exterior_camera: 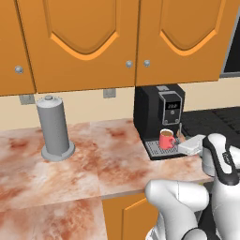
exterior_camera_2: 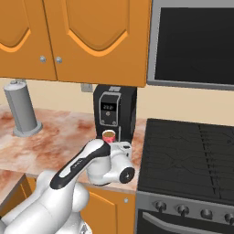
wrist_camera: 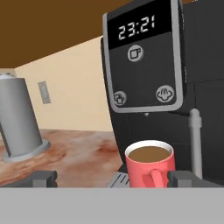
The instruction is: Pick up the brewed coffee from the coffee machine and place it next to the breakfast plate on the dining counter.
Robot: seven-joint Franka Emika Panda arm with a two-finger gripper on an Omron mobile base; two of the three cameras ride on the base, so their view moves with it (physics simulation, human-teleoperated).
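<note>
The pincer (wrist_camera: pixel 112 178) is held wide open and empty, level with the mug (exterior_camera: pixel 166 139), which is seen just ahead of it and off toward one fingertip, upright on the drip tray of the coffee machine (exterior_camera: pixel 159 112) near the bench's (exterior_camera: pixel 84 159) stove-side end. The handle is turned toward the pincer; the steam wand (wrist_camera: pixel 195 140) is found close beside the mug, while the grey canister (exterior_camera: pixel 54 127) is set well apart.

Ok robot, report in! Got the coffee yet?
Gripper open, level with the mug, not holding it. Mug full, upright on the coffee machine drip tray. Steam pipe just beside the mug; otherwise path clear.
</note>
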